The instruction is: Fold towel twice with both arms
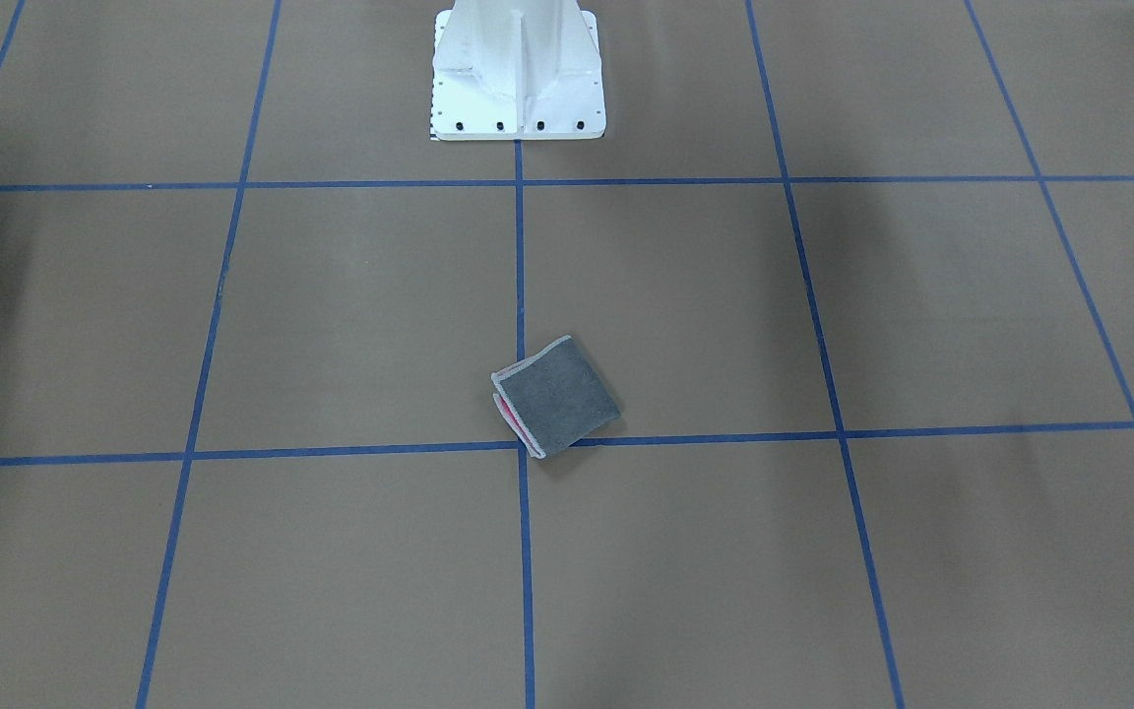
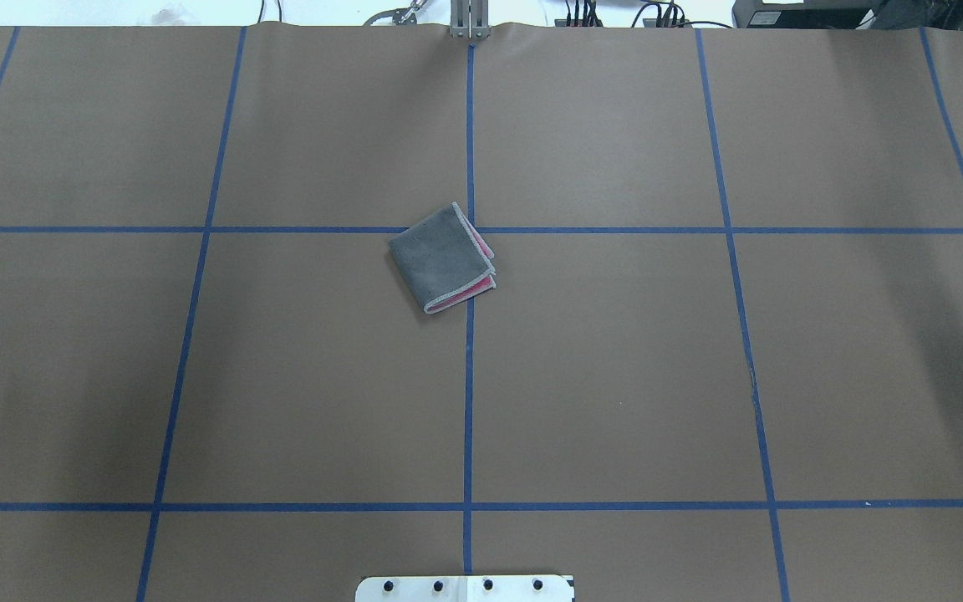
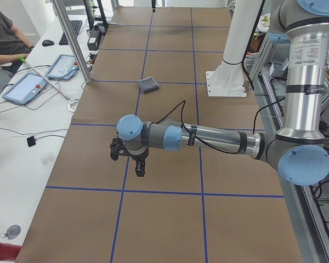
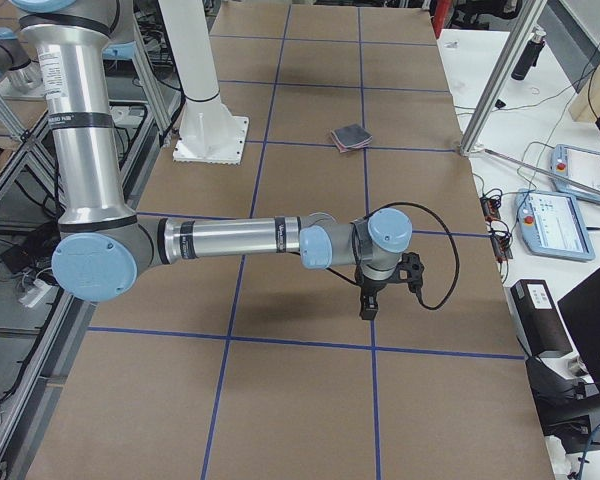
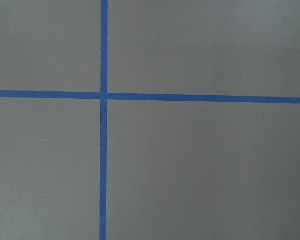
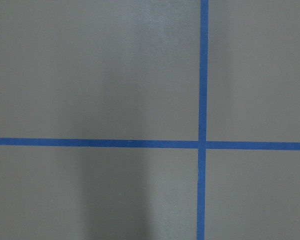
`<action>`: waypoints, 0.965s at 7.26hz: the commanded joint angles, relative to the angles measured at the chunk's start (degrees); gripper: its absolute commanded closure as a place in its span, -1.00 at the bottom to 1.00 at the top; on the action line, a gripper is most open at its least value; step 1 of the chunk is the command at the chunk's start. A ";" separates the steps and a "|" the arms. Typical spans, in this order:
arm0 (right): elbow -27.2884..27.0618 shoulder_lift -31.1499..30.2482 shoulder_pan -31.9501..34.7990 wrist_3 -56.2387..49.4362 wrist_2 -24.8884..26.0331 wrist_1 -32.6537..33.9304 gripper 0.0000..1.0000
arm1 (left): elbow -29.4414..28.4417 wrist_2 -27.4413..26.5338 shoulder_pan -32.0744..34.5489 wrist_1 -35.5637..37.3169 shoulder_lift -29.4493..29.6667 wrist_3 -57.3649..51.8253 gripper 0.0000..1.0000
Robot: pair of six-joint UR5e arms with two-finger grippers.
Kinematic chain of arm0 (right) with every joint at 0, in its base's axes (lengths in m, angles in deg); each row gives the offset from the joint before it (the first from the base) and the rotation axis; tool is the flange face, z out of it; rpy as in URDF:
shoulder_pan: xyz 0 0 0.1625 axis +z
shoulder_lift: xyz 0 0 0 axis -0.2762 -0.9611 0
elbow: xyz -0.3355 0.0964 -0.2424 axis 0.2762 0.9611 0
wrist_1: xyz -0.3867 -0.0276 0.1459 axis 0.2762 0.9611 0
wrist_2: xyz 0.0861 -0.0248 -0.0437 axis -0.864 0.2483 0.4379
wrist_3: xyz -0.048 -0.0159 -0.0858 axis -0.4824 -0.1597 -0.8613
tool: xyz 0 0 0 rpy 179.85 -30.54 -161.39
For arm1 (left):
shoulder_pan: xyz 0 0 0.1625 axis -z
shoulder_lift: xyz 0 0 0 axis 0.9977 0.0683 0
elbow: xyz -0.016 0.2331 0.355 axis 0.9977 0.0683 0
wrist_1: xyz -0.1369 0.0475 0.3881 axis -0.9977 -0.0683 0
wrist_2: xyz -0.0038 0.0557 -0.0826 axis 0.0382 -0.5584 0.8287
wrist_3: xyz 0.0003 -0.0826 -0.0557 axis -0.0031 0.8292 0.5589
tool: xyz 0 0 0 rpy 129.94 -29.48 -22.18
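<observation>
The towel (image 2: 441, 257) lies near the table's middle, folded into a small square, dark grey face up, with pink layers showing at its open edges. It also shows in the front view (image 1: 557, 396) and in both side views (image 3: 147, 84) (image 4: 349, 137). My left gripper (image 3: 141, 170) hangs over the table near my left end, far from the towel. My right gripper (image 4: 367, 308) hangs over the table near my right end, also far from it. Both are open. Both wrist views show only brown table surface and blue tape lines.
The white pedestal (image 1: 518, 79) stands at the robot's side of the table (image 2: 615, 376). A side desk with tablets (image 3: 24, 87) and cables runs along the far edge, and a seated person (image 3: 5, 33) is at it. Metal frame posts (image 4: 500, 80) stand beside the table.
</observation>
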State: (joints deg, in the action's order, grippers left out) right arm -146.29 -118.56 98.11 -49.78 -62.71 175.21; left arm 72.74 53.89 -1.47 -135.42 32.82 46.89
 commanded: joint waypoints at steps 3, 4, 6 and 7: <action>-3.31 -0.41 -0.69 -0.26 0.61 3.12 -1.00 | -1.01 -0.01 -0.15 -0.11 0.00 -0.06 -1.00; -3.22 -0.50 -0.69 -0.34 1.05 3.12 -1.00 | -1.01 -0.01 -0.15 -0.29 0.27 -0.15 -1.00; -2.44 -0.50 -0.34 -4.54 1.05 3.12 -1.00 | -0.92 -0.54 -0.06 -2.04 0.27 -0.15 -1.00; -2.35 -0.50 -0.25 -4.74 1.05 3.12 -1.00 | -1.10 -0.89 -0.06 -2.22 0.01 -0.15 -1.00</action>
State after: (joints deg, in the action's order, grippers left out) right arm -148.93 -119.07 97.71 -53.37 -61.68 178.33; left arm 71.76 53.42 -1.58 -137.15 33.01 46.74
